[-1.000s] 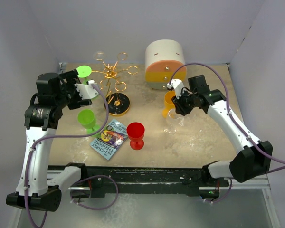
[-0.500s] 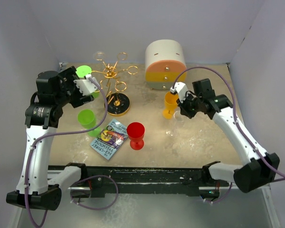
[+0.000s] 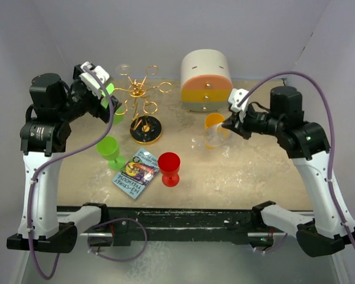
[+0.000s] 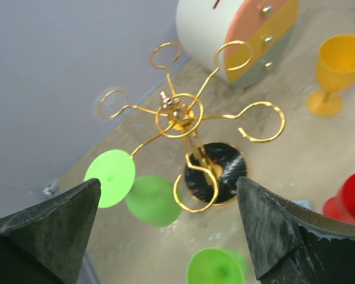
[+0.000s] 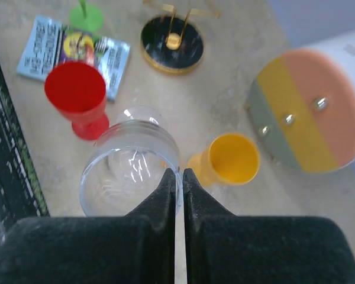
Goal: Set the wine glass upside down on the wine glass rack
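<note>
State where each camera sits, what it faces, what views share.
Top external: high behind the robot, looking down on the table; left arm and right arm show.
Left wrist: above the wine glass rack, looking down; fingers of the open left gripper frame it.
Right wrist: looks down past the right gripper, pinching the wine glass's rim.
Shared: rack, yellow goblet, drawer box.

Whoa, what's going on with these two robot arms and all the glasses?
The right gripper is shut on the rim of a clear wine glass, holding it tilted near the yellow goblet. The left gripper hovers open above the gold rack, where a green glass appears to hang upside down. The clear glass is not on the rack yet.
</note>
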Available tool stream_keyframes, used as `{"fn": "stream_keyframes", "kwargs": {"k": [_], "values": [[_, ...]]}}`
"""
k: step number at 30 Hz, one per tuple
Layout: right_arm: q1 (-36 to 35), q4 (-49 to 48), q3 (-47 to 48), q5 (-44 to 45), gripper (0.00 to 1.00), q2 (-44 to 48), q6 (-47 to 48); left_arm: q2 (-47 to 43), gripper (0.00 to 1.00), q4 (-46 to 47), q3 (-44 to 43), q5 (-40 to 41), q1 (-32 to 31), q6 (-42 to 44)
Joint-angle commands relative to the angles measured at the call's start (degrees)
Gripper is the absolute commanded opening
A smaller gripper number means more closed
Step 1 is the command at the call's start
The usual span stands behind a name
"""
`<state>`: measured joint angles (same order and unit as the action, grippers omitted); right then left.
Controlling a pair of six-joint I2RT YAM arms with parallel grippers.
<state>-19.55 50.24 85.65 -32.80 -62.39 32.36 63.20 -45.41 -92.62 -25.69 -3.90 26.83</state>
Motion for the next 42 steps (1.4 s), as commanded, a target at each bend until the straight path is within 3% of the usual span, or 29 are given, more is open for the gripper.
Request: {"fn": "stream_keyframes", "kwargs": {"k": [1,8,11,19,25,34,42], "values": [[-0.05,-8.99,9.33,-3.2,0.0,-0.88,-6.23,1.39,0.99,2.0,-4.09,-9.66,-0.32,-14.21],[-0.08,-27.29,13.92,3.16,0.0,-2.78,-20.48,4.45,0.99,11.23,-2.83,-18.37,-1.64,-30.96],[-0.14,-33.01,13.82,2.92,0.0,-3.72,-25.41,5.74,0.99,16.82,-3.22,-16.82,-3.96,-35.81],[-0.14,-35.33,18.09,5.03,0.0,-7.59,-32.52,13.4,0.92,22.28,-5.9,-11.93,-11.37,-47.09],[-0.14,-35.61,17.72,7.54,0.0,-7.19,-34.07,18.04,0.89,21.69,-6.86,-12.1,-16.6,-49.06],[-0.14,-35.47,17.32,7.7,0.0,-5.75,-34.56,21.77,0.65,22.39,-7.95,-12.85,-19.28,-48.95],[-0.11,-35.65,15.26,6.94,0.0,-4.68,-34.51,21.99,0.58,23.37,-8.15,-13.01,-19.38,-48.35]]}}
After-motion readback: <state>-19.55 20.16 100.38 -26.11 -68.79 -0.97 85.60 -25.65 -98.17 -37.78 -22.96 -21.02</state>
